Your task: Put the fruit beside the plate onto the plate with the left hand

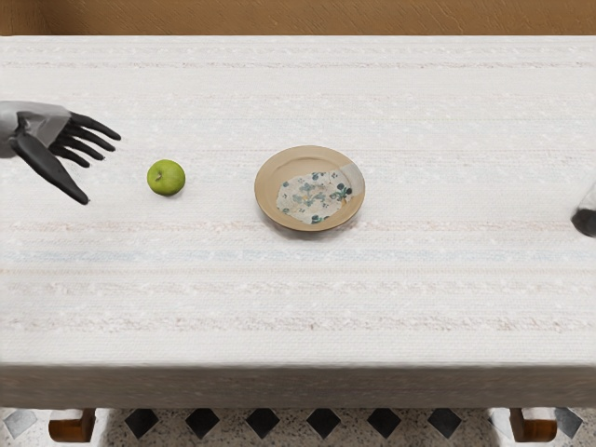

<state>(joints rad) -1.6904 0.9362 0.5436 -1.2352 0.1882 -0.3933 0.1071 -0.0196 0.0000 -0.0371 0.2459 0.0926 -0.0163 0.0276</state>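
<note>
Illumination is bright, even and diffuse across the tablecloth [419, 298]; no glare or blown patches observed. Shadows are faint and soft-edged: a thin dark rim under the near side of the plate [310, 187] and a slight one beneath the green apple [166, 177], consistent with light from above. The apple carries a small pale highlight near its top. The left hand [51, 140] renders almost black, with little surface detail. Overall sharpness is slightly soft, the cloth weave smeared. The tablecloth's edges run straight; no distortion at the borders.
</note>
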